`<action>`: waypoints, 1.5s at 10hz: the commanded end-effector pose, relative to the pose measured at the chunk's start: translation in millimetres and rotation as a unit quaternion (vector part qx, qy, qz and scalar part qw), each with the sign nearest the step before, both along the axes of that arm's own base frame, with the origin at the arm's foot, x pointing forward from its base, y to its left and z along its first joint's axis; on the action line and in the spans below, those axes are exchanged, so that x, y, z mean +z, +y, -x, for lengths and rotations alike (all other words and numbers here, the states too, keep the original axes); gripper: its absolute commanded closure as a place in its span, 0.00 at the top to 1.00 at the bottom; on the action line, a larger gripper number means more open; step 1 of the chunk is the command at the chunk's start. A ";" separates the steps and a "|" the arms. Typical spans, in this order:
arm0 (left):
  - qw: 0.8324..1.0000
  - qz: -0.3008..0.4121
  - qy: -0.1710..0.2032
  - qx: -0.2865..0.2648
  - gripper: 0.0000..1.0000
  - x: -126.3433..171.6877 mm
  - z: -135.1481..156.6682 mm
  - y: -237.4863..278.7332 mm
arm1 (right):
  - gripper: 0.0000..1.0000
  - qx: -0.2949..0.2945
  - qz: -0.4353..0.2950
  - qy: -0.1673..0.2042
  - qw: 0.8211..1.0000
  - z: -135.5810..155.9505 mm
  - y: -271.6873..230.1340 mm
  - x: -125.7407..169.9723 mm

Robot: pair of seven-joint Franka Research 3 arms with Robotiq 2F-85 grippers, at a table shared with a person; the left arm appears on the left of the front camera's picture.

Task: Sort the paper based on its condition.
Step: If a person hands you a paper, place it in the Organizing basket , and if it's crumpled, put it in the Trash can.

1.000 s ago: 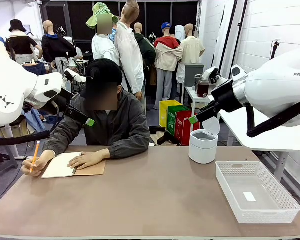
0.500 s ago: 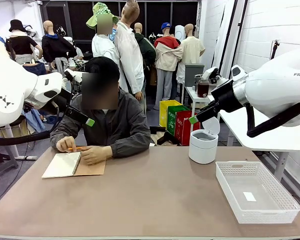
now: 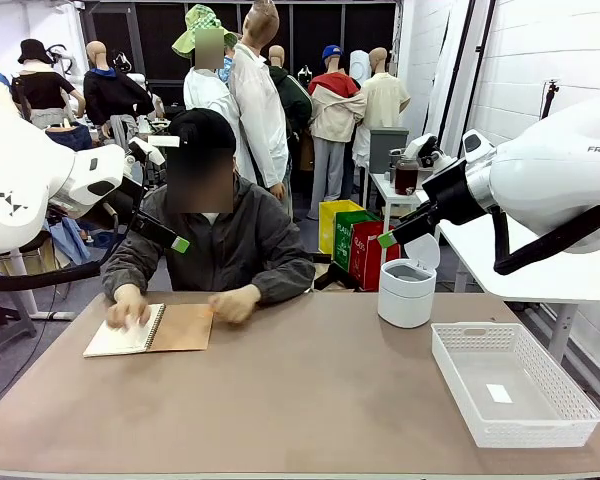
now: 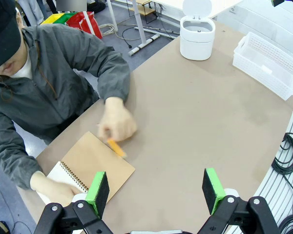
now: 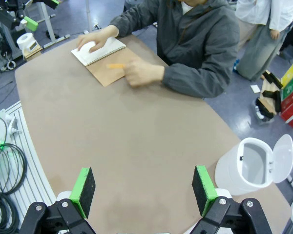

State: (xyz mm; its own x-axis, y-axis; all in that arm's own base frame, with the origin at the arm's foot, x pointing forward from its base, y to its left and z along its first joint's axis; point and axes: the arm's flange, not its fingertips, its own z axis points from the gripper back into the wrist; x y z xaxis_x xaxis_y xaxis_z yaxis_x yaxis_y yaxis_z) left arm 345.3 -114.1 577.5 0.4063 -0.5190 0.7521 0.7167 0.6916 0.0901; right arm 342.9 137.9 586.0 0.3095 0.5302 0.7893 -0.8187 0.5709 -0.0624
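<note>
**Front view: paper still in the notebook, both pincers wide**

The paper (image 3: pixel 118 340) is the open white page of a spiral notebook (image 3: pixel 185 328) at ten o'clock on the table (image 3: pixel 310 400). One hand (image 3: pixel 128 312) of the person presses on it. The other hand (image 3: pixel 235 302) holds a blurred orange pencil (image 4: pixel 116 147). A white bin (image 3: pixel 406 293) stands at two o'clock and a white basket (image 3: pixel 535 432) at four. The left gripper (image 4: pixel 155 187) and right gripper (image 5: pixel 143 187) hang above the table, jaws spread wide, holding nothing.

1. The hand (image 3: pixel 234 302) just beside the notebook (image 3: pixel 180 328) is motion-blurred; its orange pencil (image 4: pixel 116 147) is a smear.
2. The other hand (image 3: pixel 128 313) hides part of the notebook's white page.
3. Well apart from the notebook, the basket (image 4: pixel 261 70) is clear of the picture's edge.
</note>
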 end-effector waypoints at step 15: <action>1.000 0.000 0.004 -0.001 1.00 1.0 0.0 1.0 | 1.00 0.003 -0.002 0.004 1.000 0.3 -0.8 -0.3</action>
